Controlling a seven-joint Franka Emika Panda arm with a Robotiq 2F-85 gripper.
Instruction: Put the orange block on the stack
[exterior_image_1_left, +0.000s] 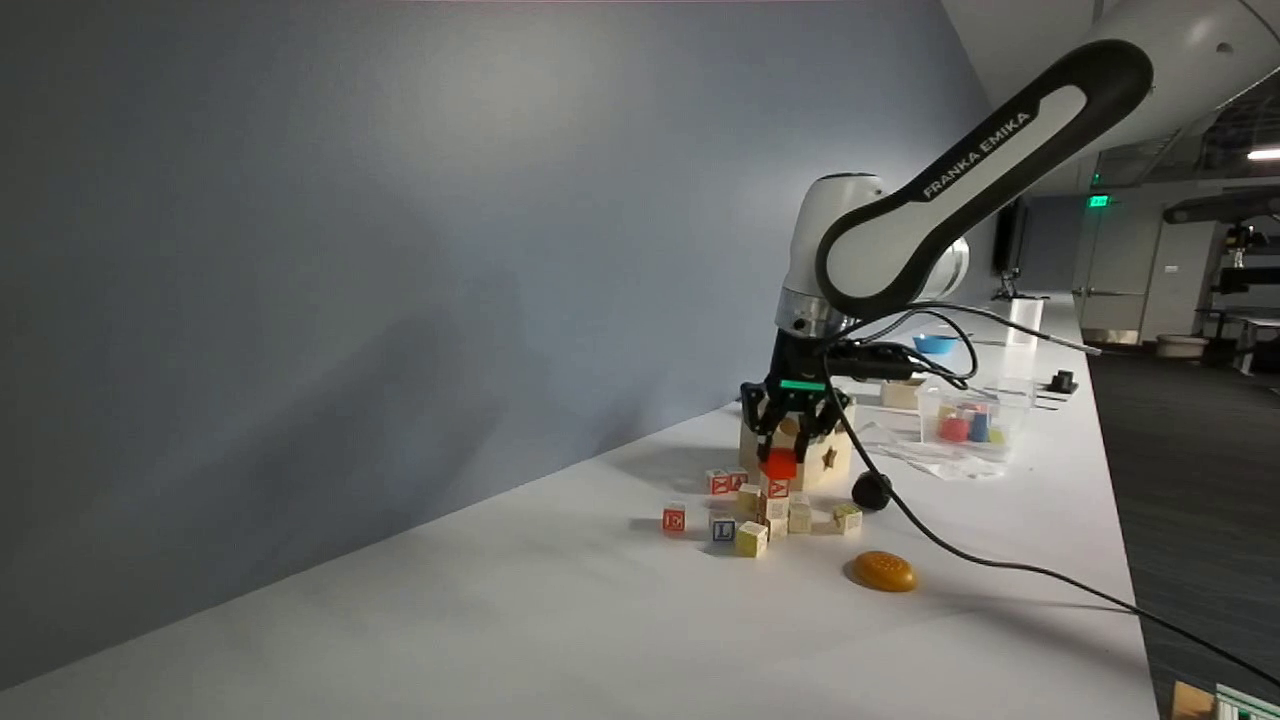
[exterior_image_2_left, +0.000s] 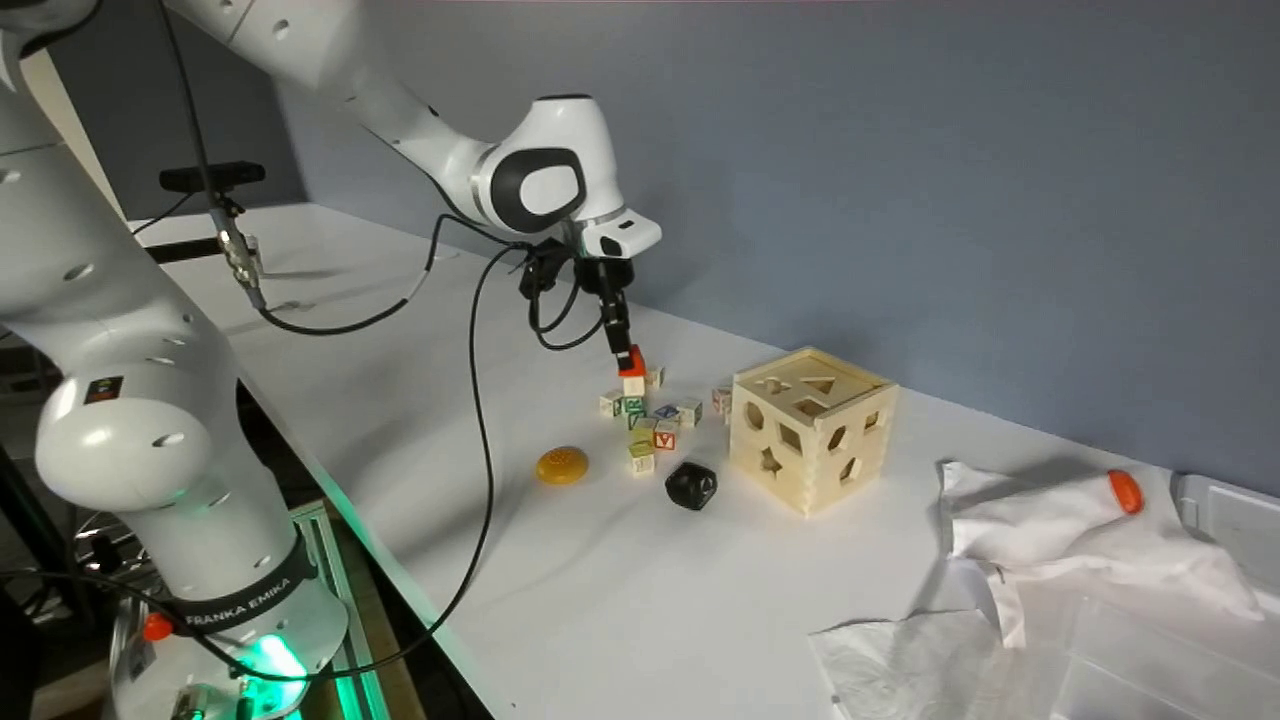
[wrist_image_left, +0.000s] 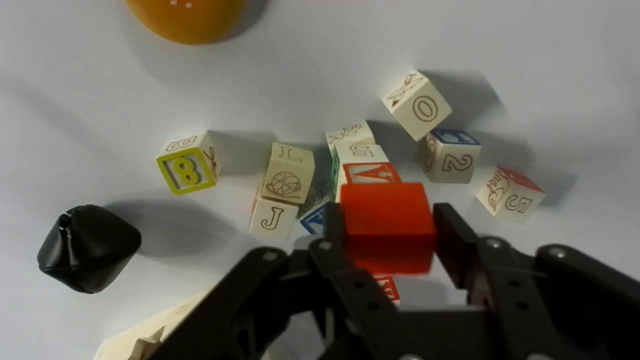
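The reddish-orange block (exterior_image_1_left: 780, 463) rests on top of a narrow stack (exterior_image_1_left: 776, 508) of small letter blocks, in line with it. The stack also shows in an exterior view (exterior_image_2_left: 634, 404), and in the wrist view (wrist_image_left: 362, 153) below the orange block (wrist_image_left: 390, 225). My gripper (exterior_image_1_left: 783, 448) points down at the stack's top, with one finger close on each side of the orange block. In the wrist view (wrist_image_left: 387, 220) the left finger meets the block and a thin gap seems to show by the right fingertip. I cannot tell whether it grips.
Several loose letter blocks, such as a yellow one (wrist_image_left: 187, 172), lie around the stack's foot. The wooden shape-sorter cube (exterior_image_2_left: 815, 430) stands close by. A black faceted piece (exterior_image_2_left: 691, 486) and a rounded orange bun (exterior_image_1_left: 884, 571) lie near. A cable (exterior_image_1_left: 960, 548) hangs across the table.
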